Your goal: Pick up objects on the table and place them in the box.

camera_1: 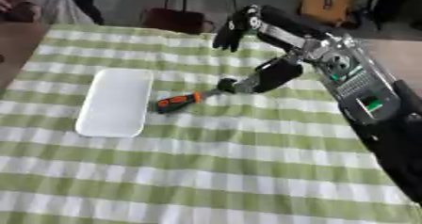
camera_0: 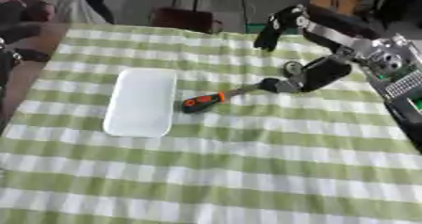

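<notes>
A screwdriver [camera_0: 204, 101] with an orange and black handle lies on the green checked cloth, its metal shaft pointing right and slightly away. Just left of it sits a shallow white box [camera_0: 142, 100], lengthwise and with nothing in it. My right hand [camera_0: 320, 74] reaches in from the right. Its thumb tip hovers above the screwdriver's shaft, hiding its far end. Its fingers [camera_0: 273, 29] stretch out towards the far table edge, tips drooping, with nothing in them. The left hand shows partly at the left edge of the left eye view, raised above the table.
A dark brown chair back [camera_0: 184, 19] stands past the far table edge, and a tan bag [camera_1: 325, 4] sits further right. A person sits off the far left corner. The cloth in front of the box and screwdriver is bare.
</notes>
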